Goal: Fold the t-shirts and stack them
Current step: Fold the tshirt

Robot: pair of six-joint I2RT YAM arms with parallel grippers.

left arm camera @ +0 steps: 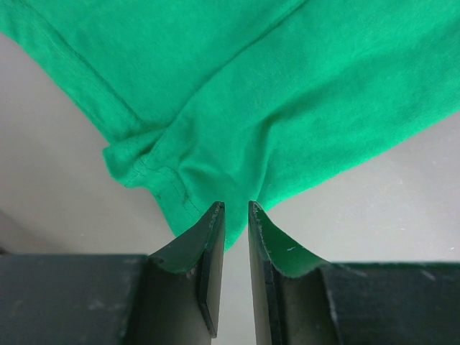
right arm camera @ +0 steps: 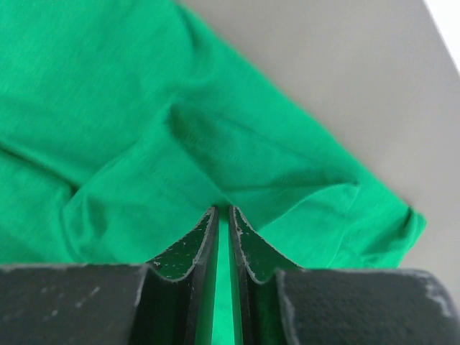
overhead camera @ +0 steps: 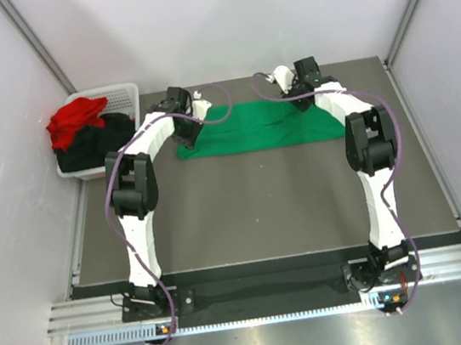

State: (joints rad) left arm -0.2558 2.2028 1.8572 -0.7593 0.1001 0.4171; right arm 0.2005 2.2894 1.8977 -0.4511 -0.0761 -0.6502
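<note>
the dark grey table [overhead camera: 262,211] fills most of the top view. the two white arms stand at its near edge and both reach to the far side. the left arm [overhead camera: 135,194] bends in toward the middle, and the right arm [overhead camera: 370,144] does the same from its side.

the green t-shirt [overhead camera: 258,126] lies on the far part of the table, folded into a long flat strip that runs from left to right. its left end is under the left arm and its right end is under the right arm.

the white basket [overhead camera: 121,93] sits at the far left corner of the table, a little way from the green t-shirt. the black t-shirt [overhead camera: 102,143] is bunched up inside it. the red t-shirt [overhead camera: 77,118] is piled on top of the black one and hangs over the basket's left rim.

the left gripper [left arm camera: 233,208] is down at the left end of the green t-shirt. its two black fingers [left arm camera: 208,244] are almost together, with only a thin slit between them, and a corner of the cloth lies just past their tips. wrinkles in the cloth run toward the tips.

the right gripper [right arm camera: 223,210] is at the far part of the green t-shirt, some way in from its right end. its fingers [right arm camera: 194,244] are almost together too, and green cloth shows in the slit between them. the cloth puckers up where they nip it.
</note>
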